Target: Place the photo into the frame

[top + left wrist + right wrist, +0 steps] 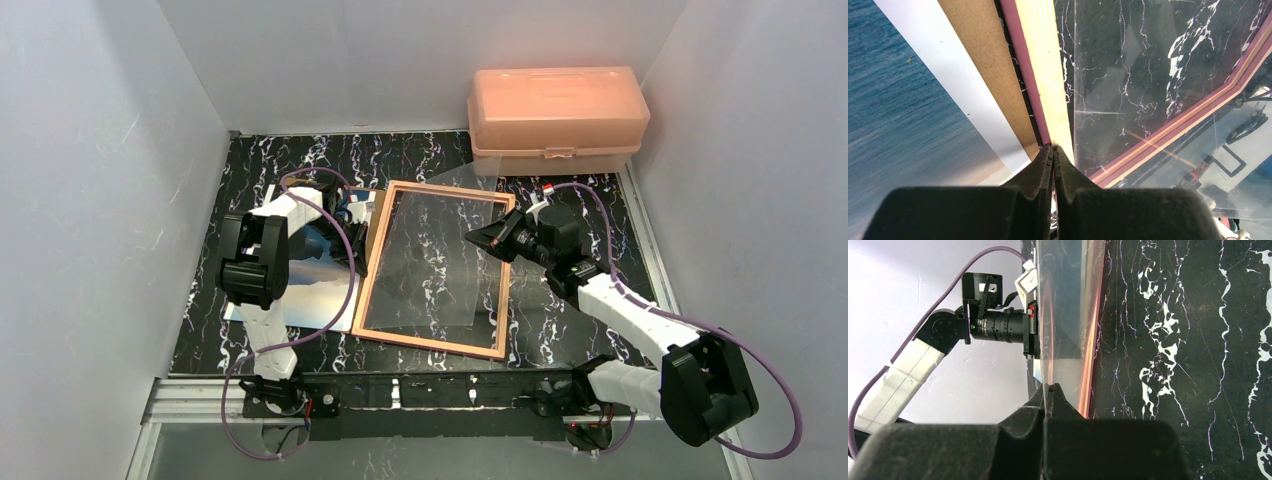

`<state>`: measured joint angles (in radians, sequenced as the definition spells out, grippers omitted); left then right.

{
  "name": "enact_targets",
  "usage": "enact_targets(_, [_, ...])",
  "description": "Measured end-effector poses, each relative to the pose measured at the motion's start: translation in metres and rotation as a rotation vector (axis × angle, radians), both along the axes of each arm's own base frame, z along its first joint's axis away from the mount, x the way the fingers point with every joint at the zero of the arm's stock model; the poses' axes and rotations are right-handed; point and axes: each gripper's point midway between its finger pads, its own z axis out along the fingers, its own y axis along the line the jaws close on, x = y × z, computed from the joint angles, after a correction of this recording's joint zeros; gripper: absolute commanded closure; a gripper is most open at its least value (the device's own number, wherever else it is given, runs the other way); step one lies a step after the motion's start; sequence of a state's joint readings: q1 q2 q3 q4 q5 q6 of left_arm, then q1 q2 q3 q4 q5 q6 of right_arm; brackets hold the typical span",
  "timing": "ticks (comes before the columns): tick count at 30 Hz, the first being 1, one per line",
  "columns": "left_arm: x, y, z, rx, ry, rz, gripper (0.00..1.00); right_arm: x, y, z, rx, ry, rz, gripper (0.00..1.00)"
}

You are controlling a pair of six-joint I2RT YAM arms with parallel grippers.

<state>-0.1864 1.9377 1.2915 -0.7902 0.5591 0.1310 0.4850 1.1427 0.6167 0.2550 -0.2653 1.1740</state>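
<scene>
The frame (430, 345) lies tan back up in the middle of the mat. Its clear pane (440, 250) is raised and tilted over it. My right gripper (480, 238) is shut on the pane's right edge, and the thin sheet (1063, 315) shows between the fingertips (1055, 392), with the frame's rail (1088, 365) beside it. My left gripper (366, 215) is shut, its tips (1053, 148) against the frame's left rail (1040, 65). The photo (310, 290) lies picture up left of the frame, partly under the left arm. Its blue water (898, 100) fills the left of the left wrist view.
A brown backing board (983, 65) lies between the photo's white border and the frame. A peach plastic box (556, 110) stands at the back right. White walls close in the mat on three sides.
</scene>
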Motion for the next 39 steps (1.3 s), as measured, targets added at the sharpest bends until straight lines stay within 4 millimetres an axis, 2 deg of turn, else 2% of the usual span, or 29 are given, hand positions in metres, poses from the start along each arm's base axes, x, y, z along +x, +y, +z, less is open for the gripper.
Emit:
enact_targets(31, [0.0,0.0,0.0,-0.001,-0.003,-0.006,1.0,0.014,0.003,-0.015,-0.061,-0.03,0.016,0.99])
enact_targets(39, [0.0,0.0,0.0,-0.001,-0.003,-0.006,1.0,0.018,0.006,-0.009,-0.082,-0.073,0.045,0.99])
